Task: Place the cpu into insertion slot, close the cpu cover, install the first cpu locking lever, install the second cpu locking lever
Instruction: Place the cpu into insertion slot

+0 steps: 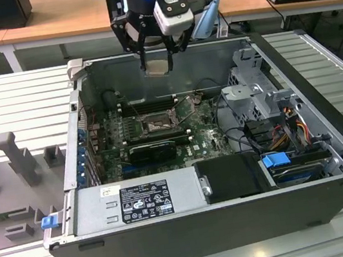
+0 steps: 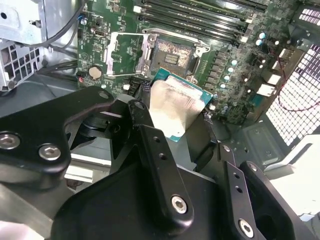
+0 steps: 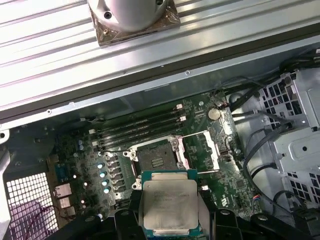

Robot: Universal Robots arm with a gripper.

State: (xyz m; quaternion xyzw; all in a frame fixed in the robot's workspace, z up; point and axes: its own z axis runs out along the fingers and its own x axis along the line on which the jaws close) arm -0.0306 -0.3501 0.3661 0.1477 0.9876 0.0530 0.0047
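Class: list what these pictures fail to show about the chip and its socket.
1. Pale silvery-grey square chip: part hidden behind the black hand, second wrist view.
2. Its underside: faces away, both wrist views.
3. Dark-framed square socket: pins too small, exterior view.

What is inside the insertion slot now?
Only its bare golden-brown contacts; the insertion slot holds no chip. The cpu hangs above in the gripper, hiding the board beneath it.
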